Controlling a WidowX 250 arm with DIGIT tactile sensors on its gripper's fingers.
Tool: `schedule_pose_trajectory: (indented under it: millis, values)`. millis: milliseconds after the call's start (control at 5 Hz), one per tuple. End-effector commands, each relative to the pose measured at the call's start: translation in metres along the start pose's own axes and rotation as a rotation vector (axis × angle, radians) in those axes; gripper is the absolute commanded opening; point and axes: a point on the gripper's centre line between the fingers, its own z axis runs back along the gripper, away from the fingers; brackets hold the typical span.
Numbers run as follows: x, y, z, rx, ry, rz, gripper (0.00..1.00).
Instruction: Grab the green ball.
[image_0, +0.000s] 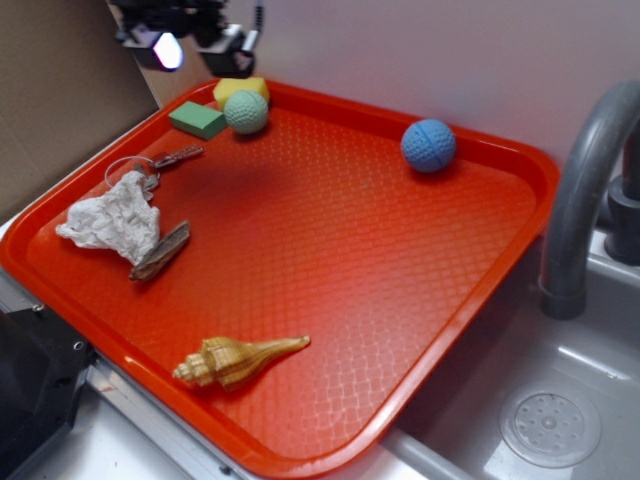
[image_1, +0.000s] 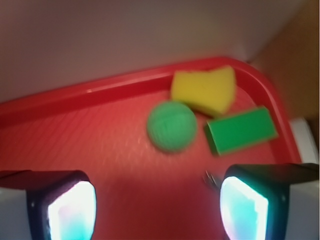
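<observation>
At the tray's (image_0: 520, 165) eleven o'clock corner sits the ball (image_0: 246, 111), beside the green block (image_0: 197, 119) and yellow piece (image_0: 240, 89). My gripper (image_1: 157, 200) hangs above (fingers spread, empty). I judge nothing done; descent and grasp remain.

Green ball (image_0: 246, 111) in red tray's (image_0: 520, 160) far corner, near green block (image_0: 197, 119); gripper (image_0: 196, 46) overhead.

Wrist view blurred throughout | green ball (image_1: 172, 126) shows surface dimples | hand (image_0: 195, 45) cut off by exterior frame's top edge | faucet (image_0: 585, 190) cropped at right
</observation>
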Motion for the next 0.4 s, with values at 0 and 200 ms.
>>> schedule_pose_trajectory:
  millis: [0,200]
  values:
    - [0.0285,0.0004,-0.0157,-0.021,-0.057,-0.059,1.0]
    - [0.0274,0.0081,-0.0249,-0.037,-0.045,-0.057,1.0]
